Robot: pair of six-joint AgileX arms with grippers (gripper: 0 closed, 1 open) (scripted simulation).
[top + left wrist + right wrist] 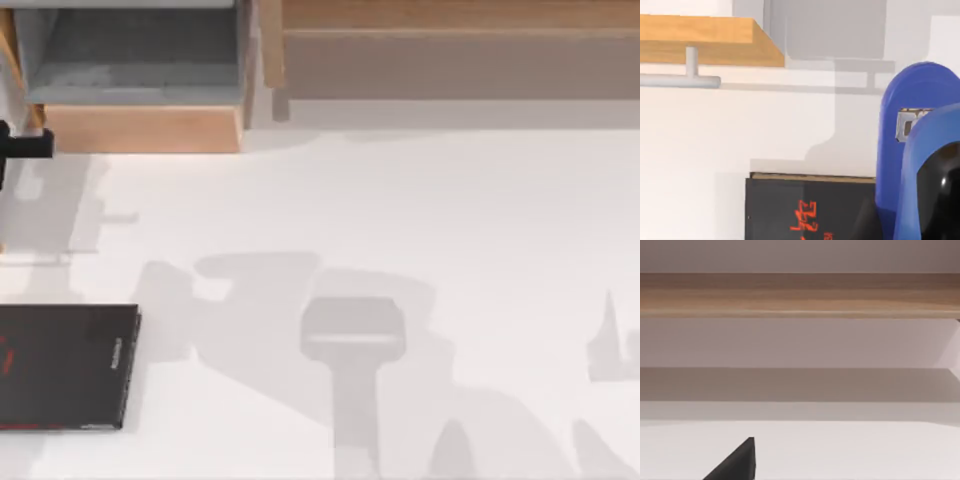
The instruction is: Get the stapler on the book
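Note:
The black book (pixel 65 365) lies flat at the table's front left, its spine lettering toward the right. In the left wrist view the book (pixel 805 210) shows its red cover marks, and the bright blue stapler (pixel 912 145) hangs close to the camera, over the book's edge. A black finger (pixel 942 192) of my left gripper presses against the stapler, holding it. A black part of my left arm (pixel 25 145) juts in at the table's left edge. In the right wrist view one black fingertip (pixel 737 465) of my right gripper shows over the white table.
An open wooden box with a grey inside (pixel 140 70) stands at the back left, with a grey handle bar (pixel 680 80) by it. A long wooden shelf (pixel 460 50) runs along the back right. White tabletop spreads through the middle and right.

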